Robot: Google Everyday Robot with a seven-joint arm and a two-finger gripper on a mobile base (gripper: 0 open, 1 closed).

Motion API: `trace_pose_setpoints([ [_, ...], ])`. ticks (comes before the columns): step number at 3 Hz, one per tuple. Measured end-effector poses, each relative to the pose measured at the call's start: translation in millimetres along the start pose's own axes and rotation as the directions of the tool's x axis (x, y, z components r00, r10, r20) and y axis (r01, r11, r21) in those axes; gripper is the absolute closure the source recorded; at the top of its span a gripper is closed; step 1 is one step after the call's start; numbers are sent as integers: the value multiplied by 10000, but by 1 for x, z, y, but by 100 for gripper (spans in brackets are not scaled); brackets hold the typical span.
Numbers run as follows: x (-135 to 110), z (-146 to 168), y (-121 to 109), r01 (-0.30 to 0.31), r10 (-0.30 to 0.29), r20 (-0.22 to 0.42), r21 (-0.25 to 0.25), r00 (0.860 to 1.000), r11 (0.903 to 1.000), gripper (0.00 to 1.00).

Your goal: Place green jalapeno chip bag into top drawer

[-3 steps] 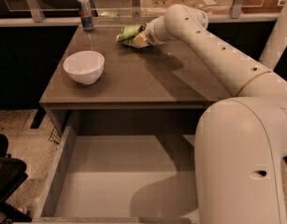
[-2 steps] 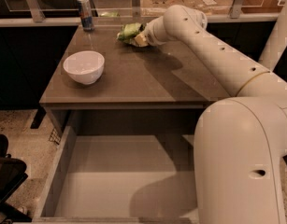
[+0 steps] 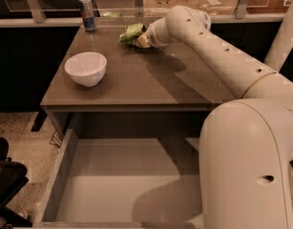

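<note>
A robot's white arm (image 3: 222,56) reaches across a brown tabletop (image 3: 136,87), its hand (image 3: 142,38) pressed against the green bag (image 3: 130,32) at the far edge, toward 12 o'clock. Whether the hand is clamped on the bag or merely touching it cannot be told. The bag sits at the hand's 9 o'clock side, crumpled and light green. A white bowl (image 3: 86,68) stands on the tabletop at the bag's 7 o'clock, well apart from it, and a slim can (image 3: 87,13) stands upright in the far corner at 11 o'clock. Below the tabletop's near edge, at 6 o'clock, the drawer (image 3: 108,185) is pulled open, its flat bottom partly shaded by the arm.
</note>
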State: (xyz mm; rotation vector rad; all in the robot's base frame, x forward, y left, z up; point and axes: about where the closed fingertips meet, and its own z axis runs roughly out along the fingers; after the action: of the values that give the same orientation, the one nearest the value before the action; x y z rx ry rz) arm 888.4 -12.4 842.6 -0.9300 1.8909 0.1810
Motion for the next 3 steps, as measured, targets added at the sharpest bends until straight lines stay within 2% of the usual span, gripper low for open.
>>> trace_pose_setpoints([
  [1, -11, -22, -1, 246, -248, 34, 443, 9997, 9987, 100],
  [2, -31, -56, 3, 794, -778, -184, 1131, 9968, 9904, 100],
  [3, -53, -102, 14, 1401, -1343, -442, 1807, 9900, 9735, 100],
])
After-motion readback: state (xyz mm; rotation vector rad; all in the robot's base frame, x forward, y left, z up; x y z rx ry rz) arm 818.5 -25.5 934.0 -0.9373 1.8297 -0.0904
